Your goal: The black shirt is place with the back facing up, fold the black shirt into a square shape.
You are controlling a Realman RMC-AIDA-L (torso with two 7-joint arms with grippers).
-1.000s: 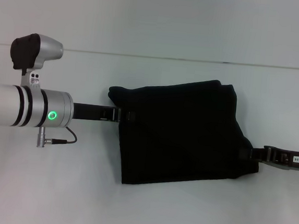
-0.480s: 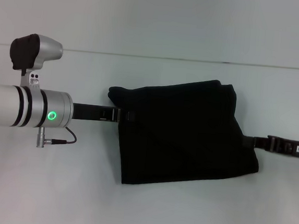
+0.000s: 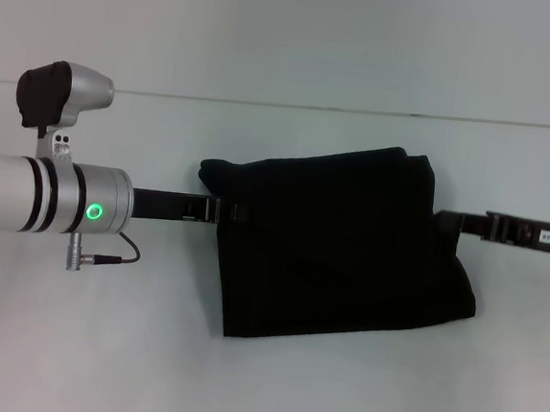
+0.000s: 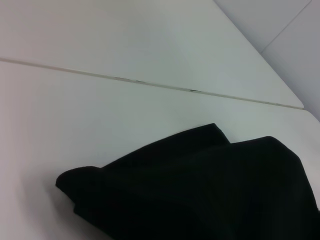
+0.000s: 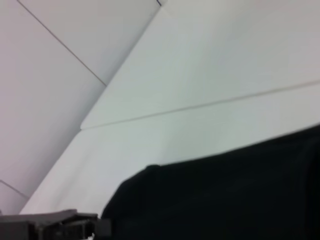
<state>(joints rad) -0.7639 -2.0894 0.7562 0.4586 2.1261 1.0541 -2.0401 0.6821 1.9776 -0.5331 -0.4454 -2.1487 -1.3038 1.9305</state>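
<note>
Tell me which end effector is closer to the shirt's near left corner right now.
Left. The left end effector sits at the black shirt's left edge, above that near corner. The right end effector is across at the shirt's right edge.

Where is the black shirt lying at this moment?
In the head view, the black shirt lies folded on the white table, slightly right of centre, between the left claw at its left edge and the right claw at its right edge.
</note>
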